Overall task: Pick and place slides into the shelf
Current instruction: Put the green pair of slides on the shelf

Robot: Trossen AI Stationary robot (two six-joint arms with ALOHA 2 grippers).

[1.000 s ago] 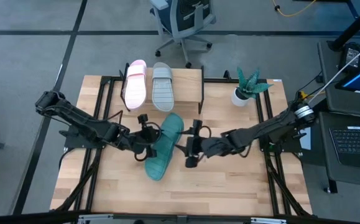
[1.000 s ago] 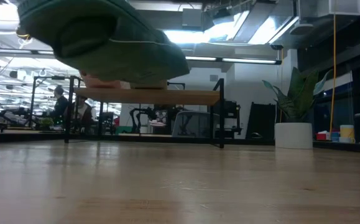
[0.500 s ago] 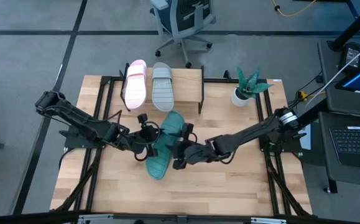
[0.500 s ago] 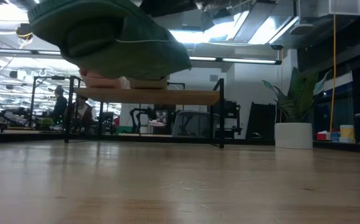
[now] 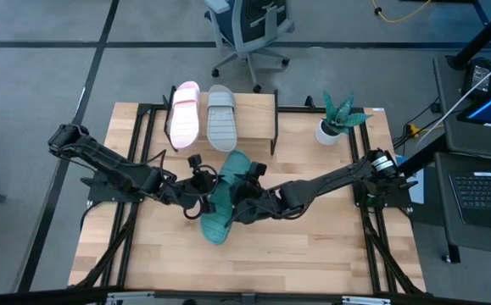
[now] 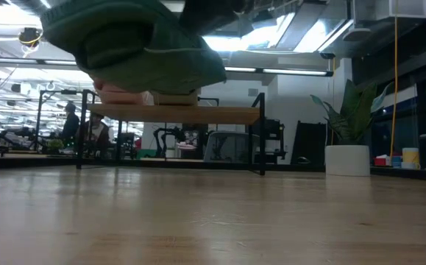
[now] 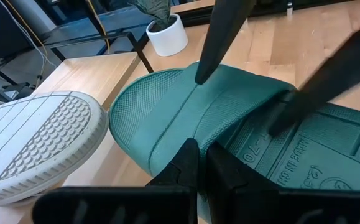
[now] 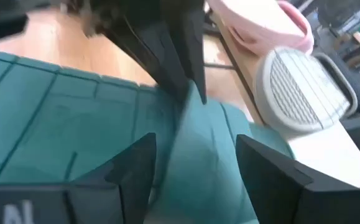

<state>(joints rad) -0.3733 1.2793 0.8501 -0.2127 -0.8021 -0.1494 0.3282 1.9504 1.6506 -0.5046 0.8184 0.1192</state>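
Note:
The teal slide (image 5: 224, 196) hangs above the table's middle; in the low view it (image 6: 132, 40) floats clear of the wood. My left gripper (image 5: 199, 191) is shut on its left side. My right gripper (image 5: 243, 198) is open over the same slide; its fingers stand on either side of the wide strap (image 8: 198, 149). The pink slide (image 5: 184, 114) and the grey slide (image 5: 221, 119) lie side by side on the shelf (image 5: 258, 106), the grey one with its ribbed footbed up. My left gripper pinches the teal slide's side edge beside the strap (image 7: 189, 146) between its two fingers. The fingers come level from the table's left, across the slide. The slide is lifted clear of the table. My right gripper straddles the strap (image 7: 229, 106); whether its fingers (image 7: 220, 37) touch, I cannot tell.
A potted plant (image 5: 338, 119) in a white pot stands near the table's far right corner. The right third of the shelf top (image 5: 258, 119) is bare. An office chair (image 5: 249, 30) stands behind the table. Bare wood lies along the near edge (image 5: 253, 254).
My right gripper has moved toward the table's left, from beside the teal slide onto it, and its open fingers now stand around the strap. The left gripper has kept its hold, and the slide has stayed lifted, shifting only slightly.

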